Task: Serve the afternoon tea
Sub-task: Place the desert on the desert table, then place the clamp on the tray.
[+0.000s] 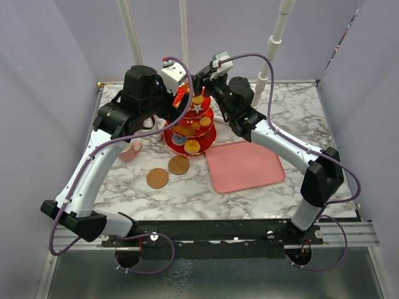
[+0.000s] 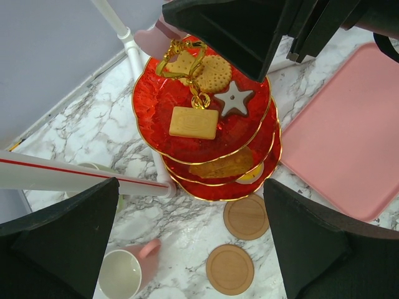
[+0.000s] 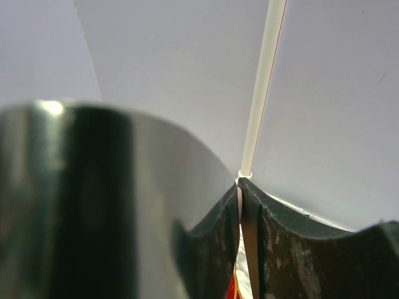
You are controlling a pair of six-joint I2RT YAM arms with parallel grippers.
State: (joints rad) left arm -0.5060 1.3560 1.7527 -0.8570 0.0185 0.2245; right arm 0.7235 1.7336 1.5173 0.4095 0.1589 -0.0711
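— Where our left arm [image 1: 93, 168] arches in from its base, elbow raised and wrist turned down, the left gripper [image 2: 191, 185] hangs over the three-tier stand [image 2: 153, 103], jaws spread wide and grasping nothing.

— And our right arm [image 1: 287, 146]?

— It bends in from the opposite side, its forearm rising to the same spot. The right gripper [image 1: 200, 83] sits just above the gold finial [image 2: 201, 97], facing our left one. We cannot tell whether it is clenched or released, because its own camera shows only blurred dark shapes.

— How much room do we have?

— Little up top, where the two grippers nearly meet over the stand. Lower down, the marble tabletop [image 2: 93, 118] holds the pink mug to the left of our left gripper. To its right the pink tray [image 2: 349, 137] lies flat, near the bottom tier but apart from it.

— The rest of the tea?

— Directly beneath the left gripper, the top tier carries a rectangular biscuit [image 2: 194, 122], a pale star-shaped cookie [image 2: 234, 98] and a round cookie [image 2: 216, 71] beside the finial. Two coasters [image 2: 247, 216] lie just beside the stand's base, close together but not touching. The pink mug [image 2: 124, 271] stands upright by our left-hand finger [image 2: 62, 237].

— Surfaces?

— The tiers are glossy translucent red with thin gold rims. The coasters are round and wooden, the tray is matte with rounded corners, and the tabletop is grey-veined white.
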